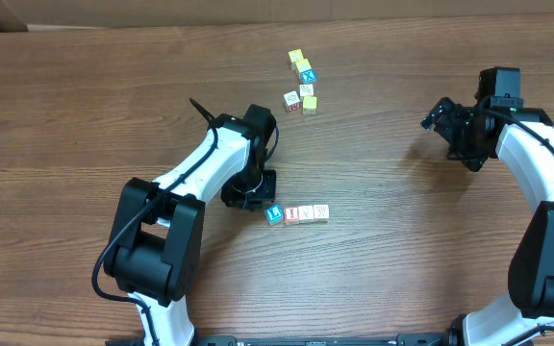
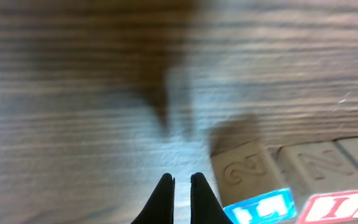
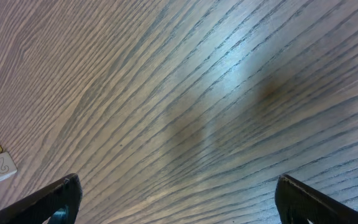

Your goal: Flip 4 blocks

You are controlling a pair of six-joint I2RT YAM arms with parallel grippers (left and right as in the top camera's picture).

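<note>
Four blocks (image 1: 297,213) lie in a tight row near the middle of the table (image 1: 85,115). The left-end block has a blue face, the next a red one, and the other two are pale. The left gripper (image 1: 250,195) is just left of the blue end, fingertips pressed together on nothing. In the blurred wrist view it seems just short of touching. The other cubes (image 1: 303,82) cluster farther back. The right gripper (image 1: 439,115) hovers well apart, jaws wide and empty.

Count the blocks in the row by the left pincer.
4, touching in a line: blue block nearest the left pincer, red block next, then two cream blocks. None appear hidden.
</note>
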